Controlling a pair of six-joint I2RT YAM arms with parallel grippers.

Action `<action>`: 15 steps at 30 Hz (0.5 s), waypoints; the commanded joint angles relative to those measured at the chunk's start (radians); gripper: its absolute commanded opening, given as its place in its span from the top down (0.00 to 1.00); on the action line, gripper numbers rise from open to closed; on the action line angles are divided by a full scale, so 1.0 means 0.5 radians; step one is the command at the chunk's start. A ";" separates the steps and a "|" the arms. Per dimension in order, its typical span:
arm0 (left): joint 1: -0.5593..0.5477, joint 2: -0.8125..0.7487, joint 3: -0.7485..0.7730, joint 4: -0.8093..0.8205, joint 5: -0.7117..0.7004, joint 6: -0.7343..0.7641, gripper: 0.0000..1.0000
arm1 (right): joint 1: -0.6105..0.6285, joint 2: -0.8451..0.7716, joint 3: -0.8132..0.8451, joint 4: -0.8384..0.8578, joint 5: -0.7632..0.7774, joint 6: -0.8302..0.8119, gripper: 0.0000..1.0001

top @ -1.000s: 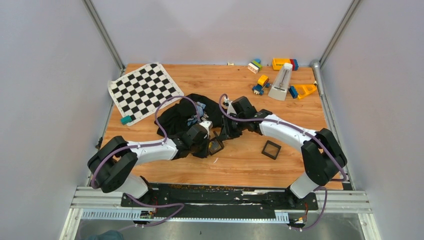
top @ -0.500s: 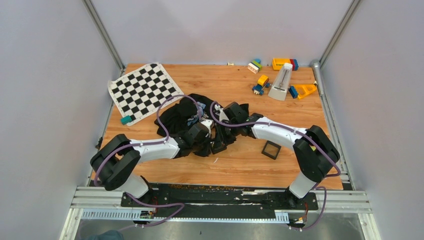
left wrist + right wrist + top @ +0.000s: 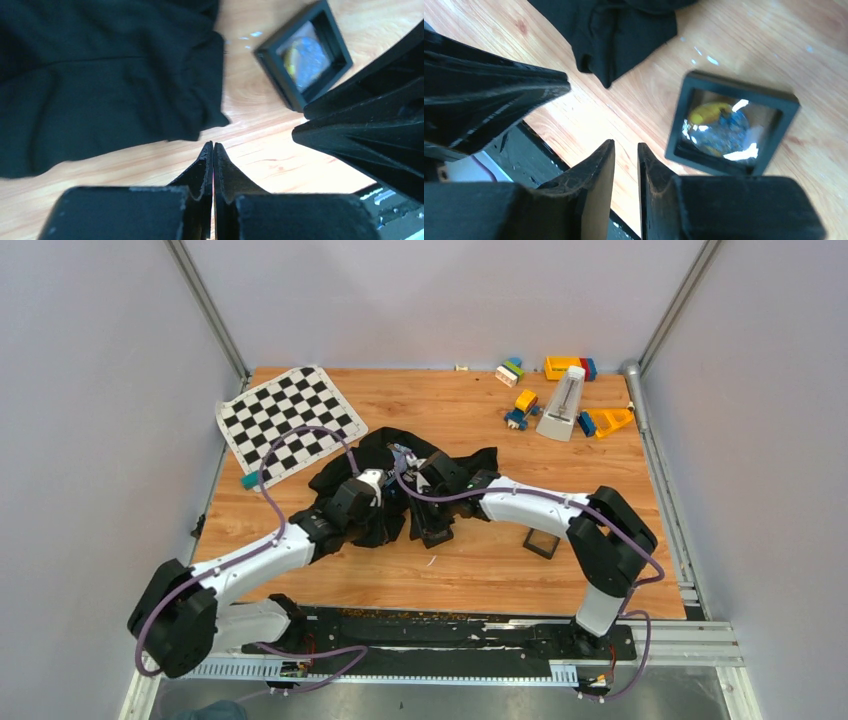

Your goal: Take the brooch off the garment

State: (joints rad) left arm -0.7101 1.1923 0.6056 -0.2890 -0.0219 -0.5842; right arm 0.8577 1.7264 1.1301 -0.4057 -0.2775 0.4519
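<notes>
Item: garment (image 3: pixel 328 482), a black T-shirt with a blue-and-white print, crumpled about mid-table, both wrists over its 6 o'clock hem. Brooch: cannot be made out in any view. Left gripper (image 3: pixel 213 147): fingers pressed flat together, nothing between them, over bare table (image 3: pixel 480 570); cloth edge at its 11 o'clock in the left wrist view, apart from the tips. Right gripper (image 3: pixel 626 147): fingers all but closed, a thin slit left between them, holding nothing; a cloth fold at its 12 o'clock in the right wrist view. Black square frame (image 3: pixel 679 120), blue and yellow contents, lies flat on the wood at 2 o'clock of the right fingertips. Second black frame (image 3: pixel 541 541) at 4 o'clock of the garment, partly behind the right arm. Chequered mat (image 3: pixel 288 420) at 10 o'clock; metronome (image 3: pixel 563 405) and toy blocks (image 3: pixel 565 367) at 2 o'clock.
</notes>
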 commanded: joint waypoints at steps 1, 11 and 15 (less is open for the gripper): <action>0.191 -0.261 -0.036 -0.221 -0.062 0.030 1.00 | 0.094 0.165 0.233 0.036 0.086 0.081 0.77; 0.441 -0.490 -0.101 -0.272 -0.036 0.026 0.97 | 0.023 0.379 0.241 -0.061 0.422 0.231 0.81; 0.454 -0.445 -0.087 -0.240 -0.017 0.022 0.97 | -0.230 0.205 0.000 -0.036 0.495 0.202 0.81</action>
State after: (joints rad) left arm -0.4934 0.9581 0.5579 -0.4217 -0.0364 -0.5785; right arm 0.8646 1.9217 1.2293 -0.4118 -0.1387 0.5472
